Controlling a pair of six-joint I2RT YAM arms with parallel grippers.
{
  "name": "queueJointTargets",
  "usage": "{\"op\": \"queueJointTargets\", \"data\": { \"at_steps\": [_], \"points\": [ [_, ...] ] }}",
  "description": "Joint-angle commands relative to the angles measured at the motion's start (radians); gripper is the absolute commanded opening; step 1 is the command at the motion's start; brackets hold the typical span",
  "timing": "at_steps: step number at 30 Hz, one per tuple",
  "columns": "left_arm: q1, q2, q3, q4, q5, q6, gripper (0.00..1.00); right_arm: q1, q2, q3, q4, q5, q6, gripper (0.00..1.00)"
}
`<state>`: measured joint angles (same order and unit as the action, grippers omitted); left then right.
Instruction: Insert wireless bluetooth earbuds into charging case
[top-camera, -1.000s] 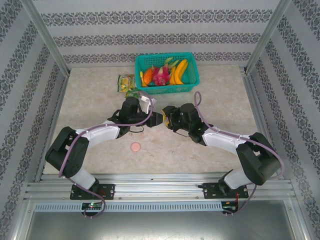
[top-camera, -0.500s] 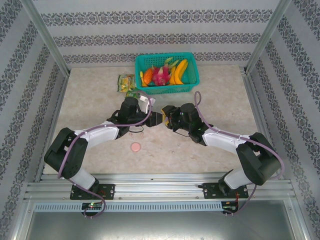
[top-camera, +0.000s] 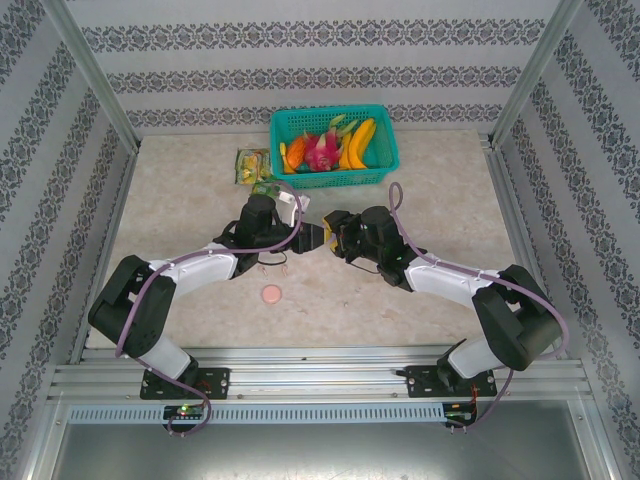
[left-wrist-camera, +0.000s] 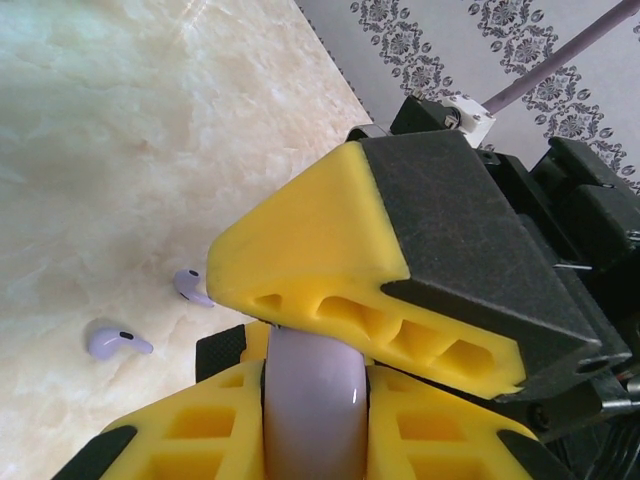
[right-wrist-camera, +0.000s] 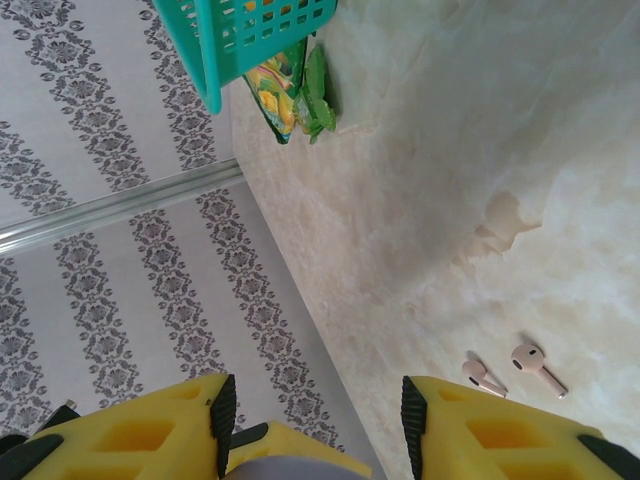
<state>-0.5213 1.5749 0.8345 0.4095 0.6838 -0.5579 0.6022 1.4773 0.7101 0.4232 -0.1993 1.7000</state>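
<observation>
Left tool (left-wrist-camera: 312, 425) pinches the lilac case (left-wrist-camera: 312, 378) edge-on; right tool (right-wrist-camera: 318, 425) hold unclear. Lilac earbuds (left-wrist-camera: 118, 342) near the case seem featherlight, slick; pinch their heads.

Reaching in from 7 and 5 o'clock, elbows out wide, wrists low, tip to tip at centre. Left gripper (top-camera: 314, 237) aimed at 3 o'clock, clamped tight on lilac case (left-wrist-camera: 312, 395). Right gripper (top-camera: 334, 233) aimed at 9 o'clock, jaws apart, one finger (left-wrist-camera: 330, 260) on case's top edge; grip unclear.
</observation>
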Motion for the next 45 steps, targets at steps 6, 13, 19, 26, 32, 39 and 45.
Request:
{"op": "queueJointTargets", "data": {
  "at_steps": [6,13,19,26,32,39,45],
  "points": [
    [0.025,-0.048,-0.007,0.076,0.046,-0.011,0.06,-0.136,-0.09,-0.052,-0.052,-0.036,-0.136,0.76],
    [0.064,-0.034,0.009,0.077,0.134,-0.027,0.06,-0.358,-0.336,-0.181,-0.064,-0.306,-0.608,0.77],
    [0.066,-0.003,0.063,0.053,0.205,-0.035,0.06,-0.357,-0.419,-0.213,-0.075,-0.442,-0.835,0.77],
    [0.065,0.01,0.069,0.081,0.213,-0.064,0.06,-0.238,-0.343,-0.153,-0.078,-0.429,-0.905,0.75],
    [0.066,0.008,0.063,0.083,0.215,-0.069,0.05,-0.182,-0.273,-0.113,-0.06,-0.396,-0.912,0.74],
    [0.064,0.004,0.062,0.086,0.222,-0.07,0.05,-0.165,-0.214,-0.069,-0.051,-0.371,-0.908,0.72],
    [0.063,-0.006,0.056,0.092,0.226,-0.076,0.04,-0.165,-0.169,-0.054,-0.05,-0.357,-0.908,0.69]
  ]
}}
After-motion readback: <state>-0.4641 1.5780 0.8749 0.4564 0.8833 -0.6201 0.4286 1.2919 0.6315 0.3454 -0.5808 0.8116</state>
